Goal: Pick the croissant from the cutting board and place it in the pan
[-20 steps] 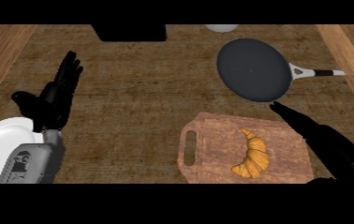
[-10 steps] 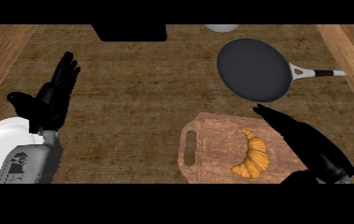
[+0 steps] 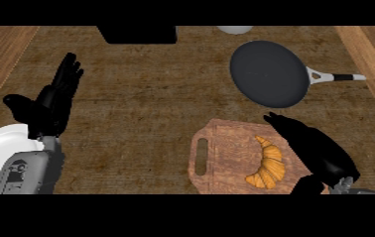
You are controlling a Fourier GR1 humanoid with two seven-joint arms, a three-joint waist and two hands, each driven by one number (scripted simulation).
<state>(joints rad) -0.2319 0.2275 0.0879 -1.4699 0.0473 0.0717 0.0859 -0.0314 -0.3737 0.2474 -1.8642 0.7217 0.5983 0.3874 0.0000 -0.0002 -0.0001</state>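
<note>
A golden croissant (image 3: pixel 267 165) lies on the right part of the wooden cutting board (image 3: pixel 223 154), curved and lengthwise. The dark round pan (image 3: pixel 269 74) sits behind the board, its handle (image 3: pixel 335 76) pointing right. My right hand (image 3: pixel 313 144) is open over the board's right edge, fingers straight and pointing up-left, just right of the croissant and apart from it. My left hand (image 3: pixel 55 97) rests open at the left, fingers up.
A black box-like object (image 3: pixel 138 33) stands at the counter's back edge. A pale round thing (image 3: pixel 234 29) shows partly at the back, behind the pan. Wooden strips run along the left and right sides of the counter.
My right hand has moved left and toward me, from near the pan's front edge down over the board's right edge beside the croissant. The left hand has moved slightly left.
</note>
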